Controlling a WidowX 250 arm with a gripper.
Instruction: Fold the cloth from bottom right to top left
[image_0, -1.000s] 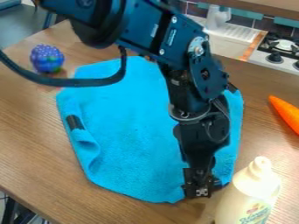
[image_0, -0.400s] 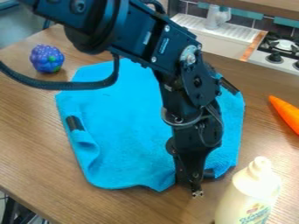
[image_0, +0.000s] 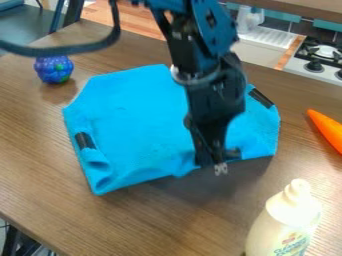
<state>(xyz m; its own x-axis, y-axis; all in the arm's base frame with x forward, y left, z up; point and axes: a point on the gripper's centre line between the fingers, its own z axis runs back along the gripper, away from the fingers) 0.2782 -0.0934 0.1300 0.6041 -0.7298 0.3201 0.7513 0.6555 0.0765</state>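
Looks like the early, lifting part of the fold imo. Black two-finger end effector (image_0: 218, 161) seems clamped on the near edge of the bright blue fabric cloth (image_0: 137, 125) on the brown woodgrain counter (image_0: 153, 225). Next: carry it top-left, lay it flat, release.

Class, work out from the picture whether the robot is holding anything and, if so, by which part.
The gripper holds the blue cloth by its near edge, right of that edge's middle.

Cloth (image_0: 140, 115) between toy (image_0: 53, 69) and carrot (image_0: 326, 128) (bottle (image_0: 284, 220) frontmost)
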